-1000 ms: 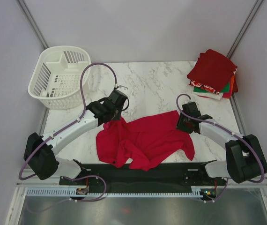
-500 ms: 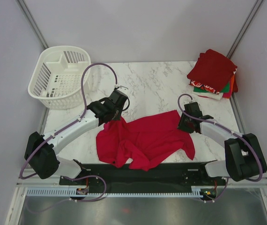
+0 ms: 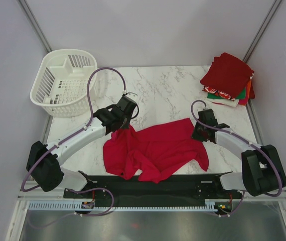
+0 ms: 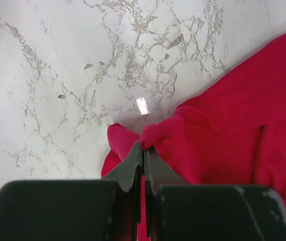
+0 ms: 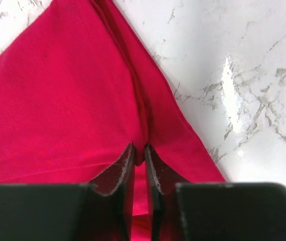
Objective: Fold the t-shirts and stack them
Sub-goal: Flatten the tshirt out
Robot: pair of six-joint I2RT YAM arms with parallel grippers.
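Note:
A bright red t-shirt lies crumpled on the marble table near the front edge. My left gripper is shut on a bunched fold at the shirt's upper left; in the left wrist view the cloth is pinched between the tips. My right gripper is closing on a ridge of the shirt at its upper right; in the right wrist view the red cloth is between the fingers. A stack of folded shirts, dark red on top, sits at the back right.
A white plastic slatted basket stands at the back left corner. Bare marble table lies between basket and stack. Grey walls close in the table on three sides.
The right gripper has stayed nearly in place. The left arm and the shirt's shape are almost unchanged.

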